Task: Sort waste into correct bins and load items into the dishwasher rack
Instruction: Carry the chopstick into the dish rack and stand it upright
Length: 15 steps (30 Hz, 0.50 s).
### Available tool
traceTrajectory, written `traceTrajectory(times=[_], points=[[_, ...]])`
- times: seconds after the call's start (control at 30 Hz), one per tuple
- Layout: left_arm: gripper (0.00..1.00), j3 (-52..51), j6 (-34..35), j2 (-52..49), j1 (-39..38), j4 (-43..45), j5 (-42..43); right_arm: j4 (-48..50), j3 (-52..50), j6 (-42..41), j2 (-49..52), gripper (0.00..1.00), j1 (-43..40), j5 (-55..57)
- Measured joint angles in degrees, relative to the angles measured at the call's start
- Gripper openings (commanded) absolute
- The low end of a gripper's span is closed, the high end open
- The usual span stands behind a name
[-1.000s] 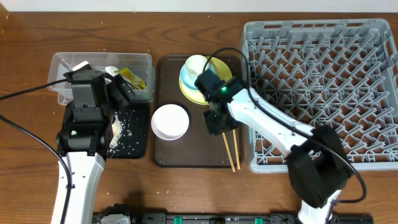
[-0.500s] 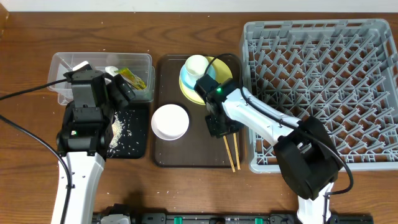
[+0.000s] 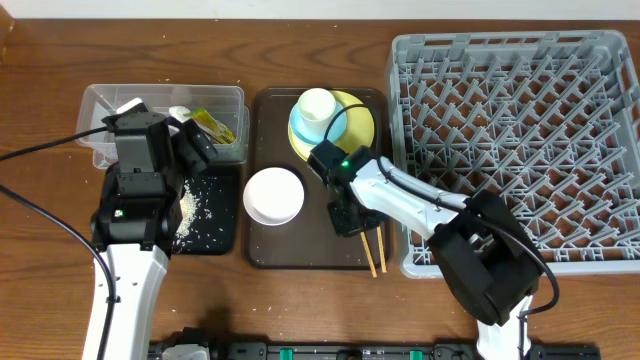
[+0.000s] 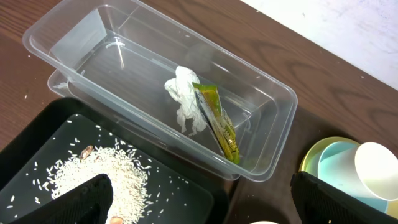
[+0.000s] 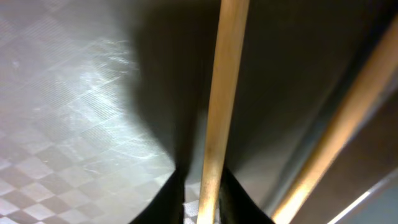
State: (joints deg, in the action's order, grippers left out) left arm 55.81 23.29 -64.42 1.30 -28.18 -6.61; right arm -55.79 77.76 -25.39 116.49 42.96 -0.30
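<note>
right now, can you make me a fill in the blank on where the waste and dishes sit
The crumpled tissue and snack wrapper lie in the ___ tub.
The rice crumbs lie on the ___ tray.
The white cup sits on the ___ dish.
The right gripper is closing around one chopstick on the ___ serving tray.
Missing: clear; black; blue; brown.

You're at a robotics test bench set up as a dish-clearing station — a bare wooden desk [image 3: 40,130] carrying a cabled left arm [image 3: 125,270] and right arm [image 3: 420,205], a grey dishwasher rack [image 3: 510,42] and a brown serving tray [image 3: 300,245].
</note>
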Motion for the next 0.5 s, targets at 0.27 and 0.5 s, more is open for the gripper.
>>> traceTrajectory(times=[0.27,0.5], points=[[0.94,0.00,0.00,0.00,0.00,0.02,0.00,-2.78,0.17,-0.28,-0.09,0.01,0.37,-0.20],[0.94,0.00,0.00,0.00,0.00,0.02,0.00,-10.34,6.34,-0.24,-0.90,0.01,0.35,-0.39]])
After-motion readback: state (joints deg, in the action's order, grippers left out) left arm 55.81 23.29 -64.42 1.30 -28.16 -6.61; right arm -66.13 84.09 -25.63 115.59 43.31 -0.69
